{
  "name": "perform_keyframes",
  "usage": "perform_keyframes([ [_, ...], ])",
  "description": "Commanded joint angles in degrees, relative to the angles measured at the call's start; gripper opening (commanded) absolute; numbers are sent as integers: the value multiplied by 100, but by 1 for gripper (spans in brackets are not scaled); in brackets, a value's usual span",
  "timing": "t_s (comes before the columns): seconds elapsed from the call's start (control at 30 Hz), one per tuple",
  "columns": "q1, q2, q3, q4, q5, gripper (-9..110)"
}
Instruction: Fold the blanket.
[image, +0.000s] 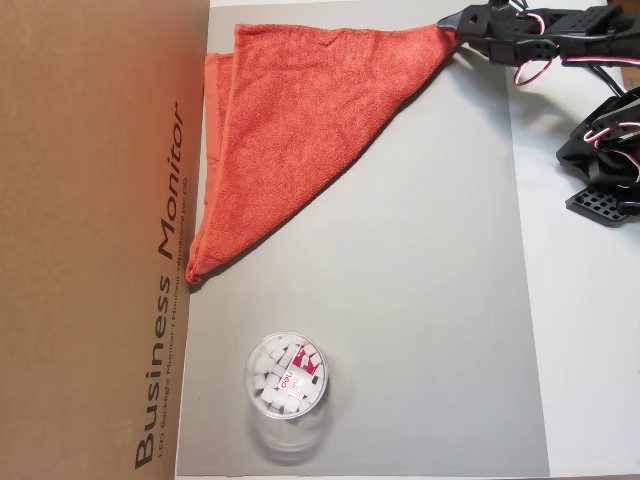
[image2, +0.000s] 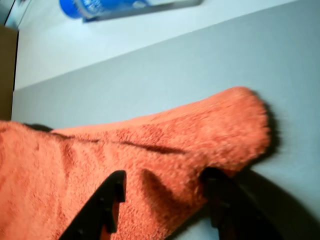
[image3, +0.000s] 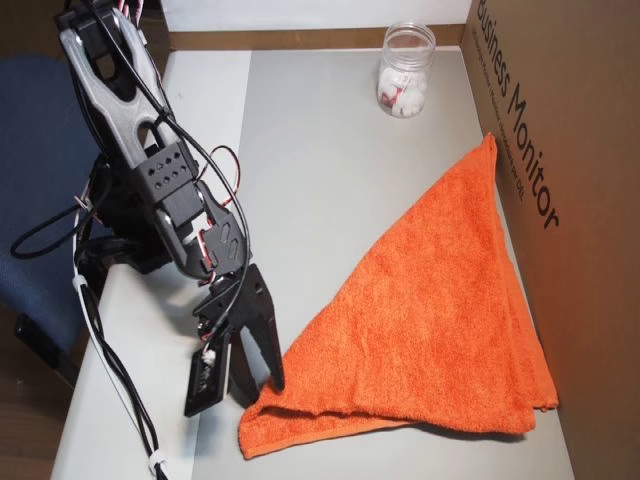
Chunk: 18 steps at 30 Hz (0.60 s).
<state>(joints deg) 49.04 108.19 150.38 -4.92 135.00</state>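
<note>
Grey mat (image: 420, 300), gripper (image2: 162, 187) part open at blanket (image: 300, 120) corner.

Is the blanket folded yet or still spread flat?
Folded once, diagonally: the blanket lies as a triangle on the grey mat, layered edges showing. The gripper is at one corner.

The blanket (image3: 420, 330) is orange-red terry cloth, looped and rough, with a flatter hemmed edge. It lies on a smooth matt grey mat (image: 420, 300). Beside the blanket stands a matt brown cardboard box (image: 90, 230) with black print. Across the mat from the blanket, the cup (image: 286, 377) is clear glossy plastic. The gripper (image3: 258, 395) at the cloth is matt black plastic
</note>
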Motion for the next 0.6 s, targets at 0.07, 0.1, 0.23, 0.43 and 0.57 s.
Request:
perform_keyframes([
  [0.07, -167, -176, 0, -536, -466, 15],
  [0.1, -193, -185, 9, -519, -510, 15],
  [0.23, -255, -62, 299, -501, -536, 15],
  [0.43, -185, 281, 1020, -580, -510, 15],
  [0.57, -185, 281, 1002, -598, -466, 15],
])
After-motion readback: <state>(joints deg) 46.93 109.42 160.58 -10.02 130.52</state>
